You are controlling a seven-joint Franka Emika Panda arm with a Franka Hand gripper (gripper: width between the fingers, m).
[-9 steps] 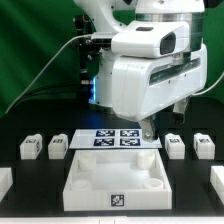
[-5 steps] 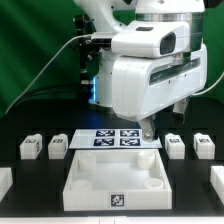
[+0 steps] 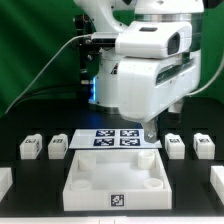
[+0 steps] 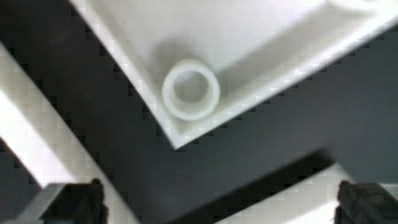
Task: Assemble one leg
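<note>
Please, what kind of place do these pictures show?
Probably a robotics laboratory test bench. A white robot arm reaches over a black table, a green cloth backdrop hangs behind, and the thin flat white marker board and the four small white plastic block-shaped legs carry black-and-white square tags.

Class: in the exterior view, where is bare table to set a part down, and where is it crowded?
Bare table flanks the large square piece: in front of the two legs on the exterior view's left, and of the two legs on its right. Crowded: the middle, where the marker board nearly meets that piece.
</note>
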